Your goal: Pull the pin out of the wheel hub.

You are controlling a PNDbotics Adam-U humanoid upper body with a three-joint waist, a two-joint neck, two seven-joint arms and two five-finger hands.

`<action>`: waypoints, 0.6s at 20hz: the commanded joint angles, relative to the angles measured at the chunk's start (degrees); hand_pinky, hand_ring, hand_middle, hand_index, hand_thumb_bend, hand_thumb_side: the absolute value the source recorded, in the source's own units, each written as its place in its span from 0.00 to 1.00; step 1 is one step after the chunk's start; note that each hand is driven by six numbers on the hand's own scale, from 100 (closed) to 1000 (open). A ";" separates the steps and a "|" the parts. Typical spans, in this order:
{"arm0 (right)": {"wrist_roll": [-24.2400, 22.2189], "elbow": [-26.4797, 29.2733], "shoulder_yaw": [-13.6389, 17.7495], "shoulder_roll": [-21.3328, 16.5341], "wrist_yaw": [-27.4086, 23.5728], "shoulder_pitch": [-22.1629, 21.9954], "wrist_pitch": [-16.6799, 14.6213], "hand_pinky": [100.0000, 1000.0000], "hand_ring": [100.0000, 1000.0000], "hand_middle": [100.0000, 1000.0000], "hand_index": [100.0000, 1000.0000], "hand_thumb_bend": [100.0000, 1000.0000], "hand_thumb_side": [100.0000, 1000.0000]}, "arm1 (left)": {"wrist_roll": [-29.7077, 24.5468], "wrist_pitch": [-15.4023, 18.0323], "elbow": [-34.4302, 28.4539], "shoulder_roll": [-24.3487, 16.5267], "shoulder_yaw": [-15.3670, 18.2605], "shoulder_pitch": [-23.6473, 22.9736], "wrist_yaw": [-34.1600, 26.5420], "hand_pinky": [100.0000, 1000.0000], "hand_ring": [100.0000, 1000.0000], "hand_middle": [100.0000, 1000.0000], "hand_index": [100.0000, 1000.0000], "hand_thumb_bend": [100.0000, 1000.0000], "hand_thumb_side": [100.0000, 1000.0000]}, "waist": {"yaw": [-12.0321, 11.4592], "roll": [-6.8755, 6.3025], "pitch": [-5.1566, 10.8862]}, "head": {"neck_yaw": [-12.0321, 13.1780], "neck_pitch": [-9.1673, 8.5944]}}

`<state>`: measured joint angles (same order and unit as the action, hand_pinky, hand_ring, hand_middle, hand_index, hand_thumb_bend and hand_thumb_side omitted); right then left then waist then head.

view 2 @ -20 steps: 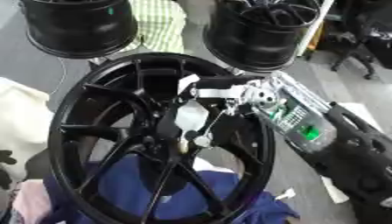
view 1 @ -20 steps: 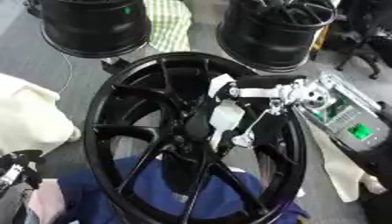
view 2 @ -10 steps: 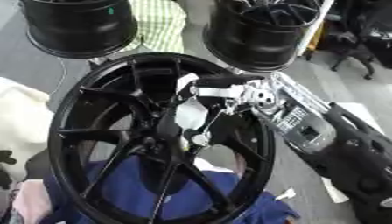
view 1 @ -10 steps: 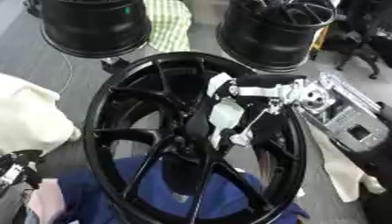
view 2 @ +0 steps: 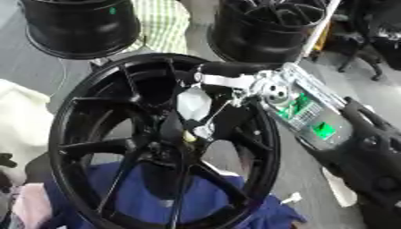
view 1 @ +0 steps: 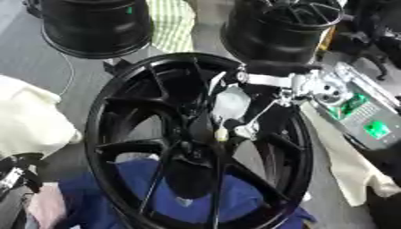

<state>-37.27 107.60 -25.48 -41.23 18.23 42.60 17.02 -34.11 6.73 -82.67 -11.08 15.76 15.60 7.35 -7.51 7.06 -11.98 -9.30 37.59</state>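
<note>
My right hand [view 1: 235, 105] reaches over the front of the glossy black alloy wheel hub [view 1: 125, 147], fingers curled at the black cone at its centre bore, positioned for a straight outward pull

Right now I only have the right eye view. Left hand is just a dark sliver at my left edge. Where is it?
Observer: The left eye view shows more of it. The left hand sits at the lower left corner, outside the wheel rim and away from the hub. I cannot make out its pose.
Operator: OK. I see a pale tip on the floor, lower right. What is it?
Observer: It is the end of a cream cloth. The left eye view shows it as a long strip on the floor to the right of the wheel, running under the right arm toward the lower right.
</note>
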 commanded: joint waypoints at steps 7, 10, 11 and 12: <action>0.47 5.57 4.41 -6.25 -5.18 1.19 2.65 0.00 0.19 0.38 0.39 0.00 0.00 | -0.42 -0.13 -1.15 -0.76 0.21 -0.19 0.11 0.41 0.43 0.61 0.77 0.00 0.69 | 0.66 -0.03 1.93 | 0.00 0.18; 2.10 6.79 6.70 -9.45 -9.09 0.24 3.16 0.00 0.18 0.38 0.39 0.00 0.00 | -0.31 -0.23 -1.07 -1.07 0.42 -0.72 0.17 0.41 0.43 0.61 0.77 0.00 0.69 | 1.37 0.21 2.39 | 0.47 0.47; 3.00 6.89 7.73 -10.95 -10.71 -0.41 2.98 0.00 0.18 0.38 0.38 0.00 0.00 | -0.22 -0.29 -1.04 -1.20 0.53 -0.95 0.20 0.41 0.43 0.61 0.77 0.00 0.69 | 1.72 0.33 2.60 | 0.78 0.62; 4.06 6.94 8.87 -12.51 -12.48 -1.29 2.65 0.00 0.18 0.38 0.38 0.00 0.00 | -0.13 -0.36 -1.02 -1.34 0.65 -1.19 0.21 0.41 0.43 0.61 0.77 0.00 0.69 | 2.06 0.44 2.80 | 1.09 0.76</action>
<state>-34.23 113.50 -18.71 -50.26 7.68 40.72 19.73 -34.27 6.45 -82.67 -11.20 15.98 14.09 7.43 -5.36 7.89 -10.43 -8.53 38.19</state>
